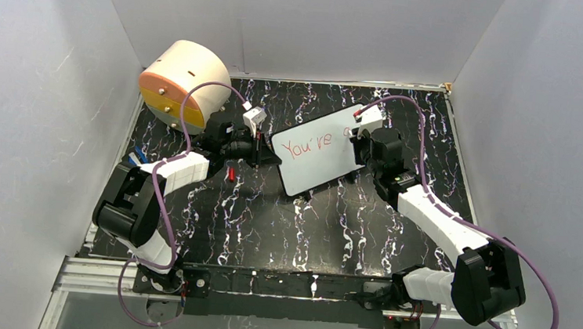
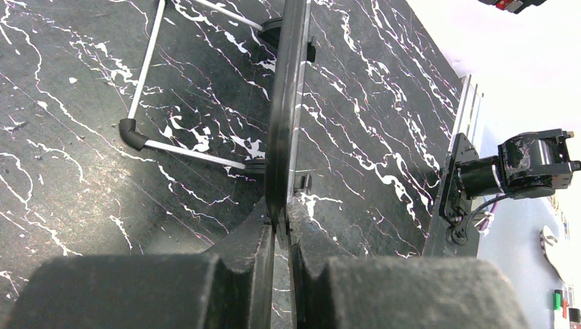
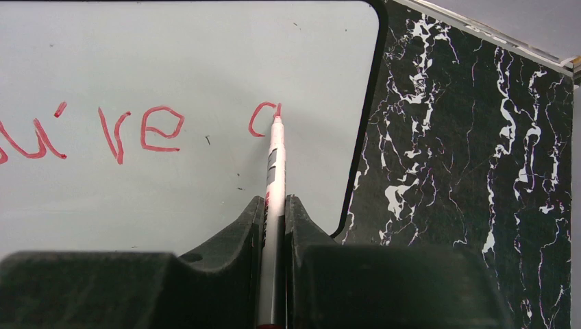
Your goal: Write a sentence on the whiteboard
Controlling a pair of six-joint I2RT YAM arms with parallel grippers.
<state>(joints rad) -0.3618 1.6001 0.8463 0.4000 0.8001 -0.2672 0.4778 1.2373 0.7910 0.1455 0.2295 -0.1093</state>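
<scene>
The whiteboard [image 1: 316, 162] lies slanted at the back middle of the table, with the sentence [image 1: 308, 145] in red reading "You're" and a started "a". My left gripper [image 1: 270, 156] is shut on the board's left edge. In the left wrist view the board [image 2: 284, 103] shows edge-on between the shut fingers of the gripper [image 2: 281, 229]. My right gripper [image 3: 275, 202] is shut on a white marker [image 3: 274, 164], whose tip touches the last red letter [image 3: 264, 120] on the whiteboard [image 3: 171, 62]. The right gripper [image 1: 358, 135] hovers over the board's right end.
A beige drum [image 1: 185, 81] with an orange face stands at the back left. A small red cap [image 1: 230, 174] lies on the black marbled table [image 1: 268, 225] near the left gripper. Thin white stand rods [image 2: 147, 82] lie behind the board. Grey walls enclose three sides.
</scene>
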